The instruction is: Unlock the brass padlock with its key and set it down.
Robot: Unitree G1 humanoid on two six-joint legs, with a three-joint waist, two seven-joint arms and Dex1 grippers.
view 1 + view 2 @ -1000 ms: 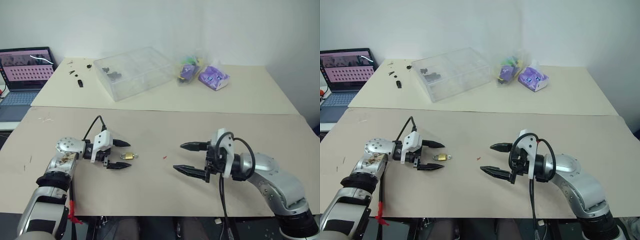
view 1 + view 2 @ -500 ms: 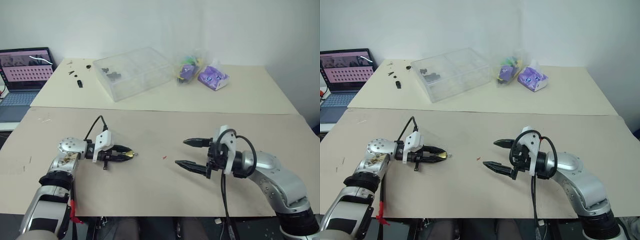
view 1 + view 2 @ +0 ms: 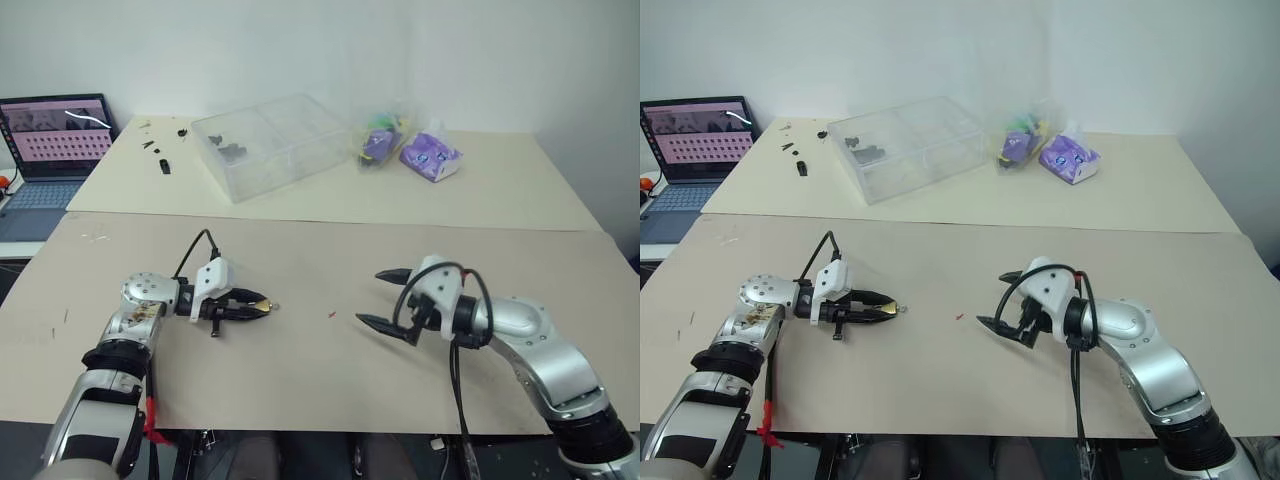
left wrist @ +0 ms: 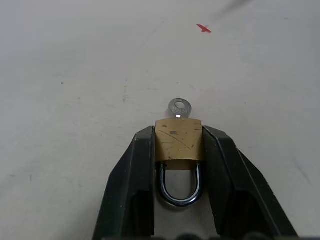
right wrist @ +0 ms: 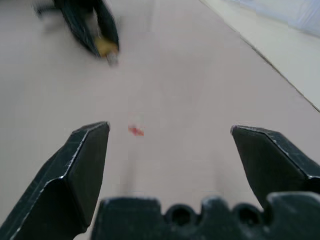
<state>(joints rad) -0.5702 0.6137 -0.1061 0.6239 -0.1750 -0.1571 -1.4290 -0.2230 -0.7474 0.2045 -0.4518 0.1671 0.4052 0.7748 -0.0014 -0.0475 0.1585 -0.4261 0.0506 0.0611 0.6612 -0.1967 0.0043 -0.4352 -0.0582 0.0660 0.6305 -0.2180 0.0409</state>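
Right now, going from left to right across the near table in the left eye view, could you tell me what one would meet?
Left gripper shut on the brass padlock → the key sticking out of the padlock → small red speck → right gripper, open.

Lab: laptop (image 3: pixel 50 150), parts box (image 3: pixel 270 145)

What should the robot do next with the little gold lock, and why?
Probably reach the open right gripper toward the key. The left gripper already pinches the brass padlock, and the key sticks out of its free end, untouched.
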